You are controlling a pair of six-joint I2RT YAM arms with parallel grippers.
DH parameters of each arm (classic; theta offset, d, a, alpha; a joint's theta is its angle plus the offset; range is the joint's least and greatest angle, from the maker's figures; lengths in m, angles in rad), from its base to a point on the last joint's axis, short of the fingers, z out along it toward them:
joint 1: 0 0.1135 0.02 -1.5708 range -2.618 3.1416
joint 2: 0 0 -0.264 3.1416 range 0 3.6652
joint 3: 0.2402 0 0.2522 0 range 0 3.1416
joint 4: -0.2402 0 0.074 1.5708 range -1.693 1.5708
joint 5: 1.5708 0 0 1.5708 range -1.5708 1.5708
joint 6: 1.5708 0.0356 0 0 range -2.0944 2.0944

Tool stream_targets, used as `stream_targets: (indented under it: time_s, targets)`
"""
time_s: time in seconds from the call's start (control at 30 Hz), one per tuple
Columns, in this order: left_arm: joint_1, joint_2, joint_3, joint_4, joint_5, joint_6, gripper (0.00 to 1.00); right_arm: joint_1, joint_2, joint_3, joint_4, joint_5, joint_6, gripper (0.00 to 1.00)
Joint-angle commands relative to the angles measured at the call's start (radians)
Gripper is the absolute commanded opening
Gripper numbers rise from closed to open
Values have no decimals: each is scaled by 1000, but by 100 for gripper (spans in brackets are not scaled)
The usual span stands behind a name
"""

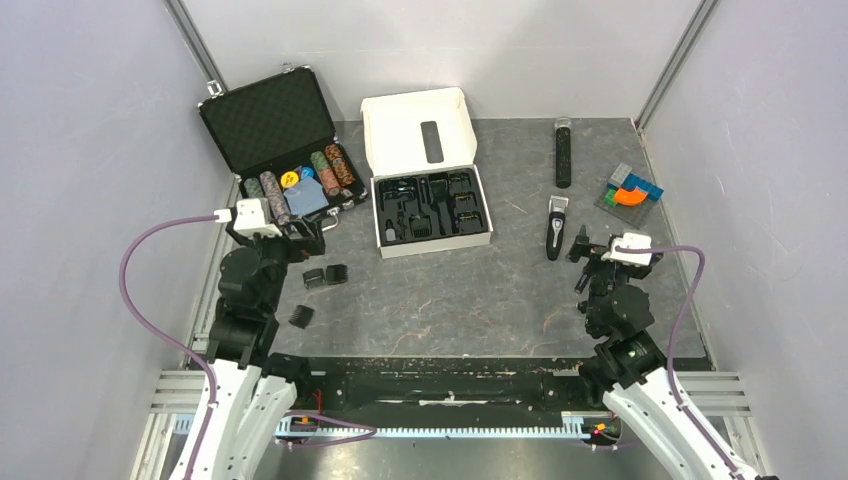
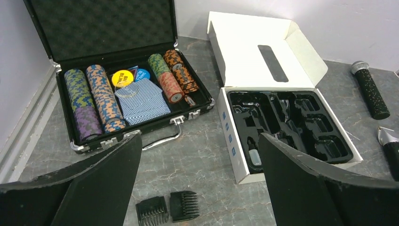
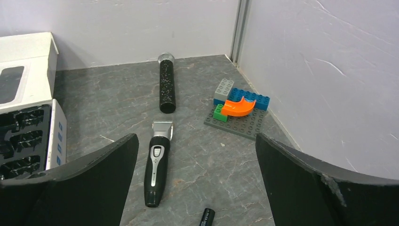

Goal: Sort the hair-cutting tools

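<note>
The black-and-silver hair clipper [image 1: 554, 227] [image 3: 157, 165] lies on the grey table, blade pointing away, just left of my right gripper [image 1: 583, 258] [image 3: 196, 136], which is open and holds nothing. Two black comb attachments [image 1: 314, 278] [image 1: 336, 273] lie side by side below my open, empty left gripper [image 1: 300, 238] [image 2: 200, 136]; in the left wrist view these two combs [image 2: 151, 210] [image 2: 184, 205] sit between the fingers. A third comb [image 1: 302, 316] lies nearer the left arm. The clipper's end [image 2: 390, 150] shows at the left wrist view's right edge.
An open white box with a black moulded tray [image 1: 432, 212] [image 2: 287, 127] stands mid-table. An open case of poker chips [image 1: 285, 150] [image 2: 122, 94] sits back left. A long speckled black stick [image 1: 563, 152] [image 3: 167, 84] and toy bricks [image 1: 630, 192] [image 3: 240, 106] lie back right. A small black cylinder [image 3: 206, 217] lies near the right gripper.
</note>
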Motion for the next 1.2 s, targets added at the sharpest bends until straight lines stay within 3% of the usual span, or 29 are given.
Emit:
stream_targets:
  time_s: [0.0, 0.17, 0.47, 0.57, 0.73, 0.83, 0.97, 1.17]
  targets:
    - [-2, 1, 62, -57, -39, -48, 100, 3, 41, 86, -42, -42, 58, 98]
    - [-3, -19, 79, -138, -72, -64, 100, 3, 164, 187, -140, -152, 114, 98]
    - [-2, -22, 95, -275, -85, -120, 100, 3, 635, 544, -453, -400, 237, 98]
    - [-2, -16, 103, -308, -75, -129, 100, 4, 751, 624, -457, -410, 343, 98]
    - [-2, -15, 72, -318, -51, -147, 100, 3, 821, 513, -203, -715, 327, 98]
    - [-2, -13, 61, -311, -43, -152, 100, 5, 919, 539, -123, -845, 326, 98]
    - [-3, -8, 50, -300, -32, -159, 100, 23, 1117, 671, -165, -1008, 269, 98]
    - [-2, 20, 46, -290, -9, -175, 100, 88, 1285, 784, -199, -1024, 175, 98]
